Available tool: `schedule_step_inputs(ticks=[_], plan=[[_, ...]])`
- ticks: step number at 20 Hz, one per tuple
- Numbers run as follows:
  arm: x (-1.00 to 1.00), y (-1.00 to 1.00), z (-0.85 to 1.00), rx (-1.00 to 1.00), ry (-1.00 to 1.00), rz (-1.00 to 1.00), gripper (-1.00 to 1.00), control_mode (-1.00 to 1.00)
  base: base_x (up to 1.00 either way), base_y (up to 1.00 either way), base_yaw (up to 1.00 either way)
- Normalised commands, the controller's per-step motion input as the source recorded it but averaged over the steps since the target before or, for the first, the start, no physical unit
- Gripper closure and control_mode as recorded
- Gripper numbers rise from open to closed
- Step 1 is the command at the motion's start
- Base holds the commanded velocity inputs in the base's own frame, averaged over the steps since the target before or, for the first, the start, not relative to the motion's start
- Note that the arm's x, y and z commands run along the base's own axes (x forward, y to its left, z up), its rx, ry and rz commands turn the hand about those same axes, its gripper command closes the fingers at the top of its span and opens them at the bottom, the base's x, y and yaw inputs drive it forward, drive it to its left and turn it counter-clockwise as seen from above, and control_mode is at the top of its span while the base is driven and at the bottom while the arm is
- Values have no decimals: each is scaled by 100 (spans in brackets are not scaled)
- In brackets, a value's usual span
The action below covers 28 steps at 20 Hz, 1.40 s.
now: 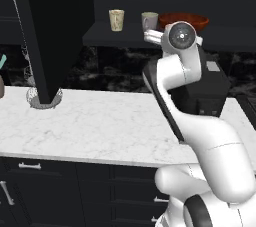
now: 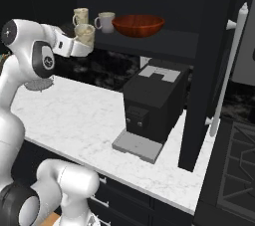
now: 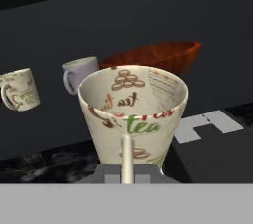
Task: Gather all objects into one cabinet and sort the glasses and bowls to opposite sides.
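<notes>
Glossy white arm (image 1: 210, 136) of rounded tubular links, dark grey joint bands, round grey end caps — small markings

A: What is seen on the cabinet shelf (image 2: 164, 38)?

B: Three things are set in a row on the dark flat shelf. A cream tumbler (image 1: 116, 20) with faint markings is placed upright at the left. A greyish-white cup (image 1: 149, 21) is stood just beside the red-brown bowl (image 1: 183, 21), which is wide, shallow, glossy and upright at the right.

A: Is another tumbler shown?

B: Yes. A second cream tumbler (image 3: 133, 114), printed with "tea" lettering and a handle facing the hand view, is held upright in front of the shelf, clear of it, near the cup.
</notes>
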Motion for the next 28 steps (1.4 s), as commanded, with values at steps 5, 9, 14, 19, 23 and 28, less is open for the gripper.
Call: schedule_step_inputs(ticks=[5,9,14,19,23,28], plan=[[59,99,30,-1,0,1,100,-100,0,0,0],[86,62,-1,-1,1,0,100,-100,0,0,0],[81,35,-1,0,0,0,100,-100,0,0,0],[63,9,0,0,0,0,100,-100,0,0,0],[54,0,0,-2,0,0,100,-100,0,0,0],[35,0,1,-3,-4,0,100,-100,0,0,0]])
